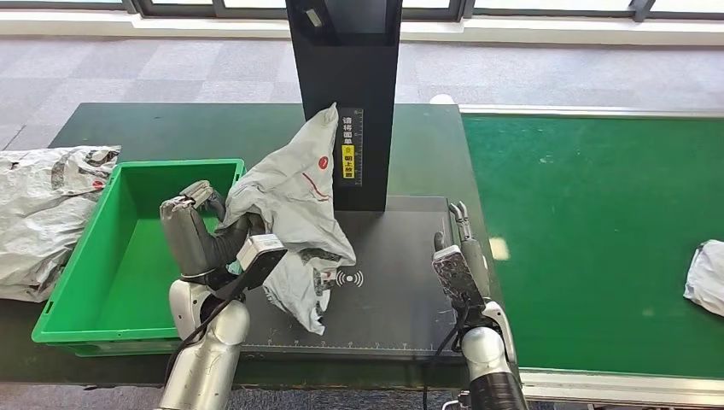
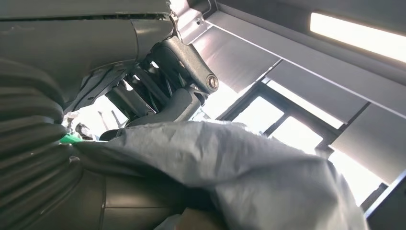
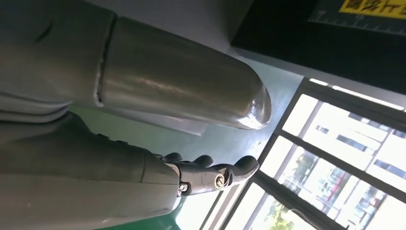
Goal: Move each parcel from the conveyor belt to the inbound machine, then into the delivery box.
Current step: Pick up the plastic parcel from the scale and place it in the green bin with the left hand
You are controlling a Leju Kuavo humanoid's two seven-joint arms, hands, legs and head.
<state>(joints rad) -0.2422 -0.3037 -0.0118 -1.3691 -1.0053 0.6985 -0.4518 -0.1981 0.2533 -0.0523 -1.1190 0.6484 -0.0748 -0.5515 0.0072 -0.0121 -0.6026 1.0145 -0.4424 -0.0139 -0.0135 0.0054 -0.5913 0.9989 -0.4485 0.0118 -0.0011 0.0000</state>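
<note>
My left hand (image 1: pixel 201 229) grips a crumpled grey parcel (image 1: pixel 294 205) and holds it up over the left part of the black inbound machine plate (image 1: pixel 401 282), next to the green delivery box (image 1: pixel 128 256). In the left wrist view the grey parcel (image 2: pixel 239 177) lies against the hand (image 2: pixel 158 91). My right hand (image 1: pixel 461 248) stands over the plate's right edge with straight fingers and holds nothing. The right wrist view has that hand (image 3: pixel 158 139) with fingers extended and apart. Another white parcel (image 1: pixel 705 278) lies on the green conveyor belt (image 1: pixel 589 231) at the far right.
The machine's black upright column (image 1: pixel 350 94) rises just behind the held parcel. A large grey bag (image 1: pixel 43 209) lies on the table left of the green box. The dark table edge runs along the front.
</note>
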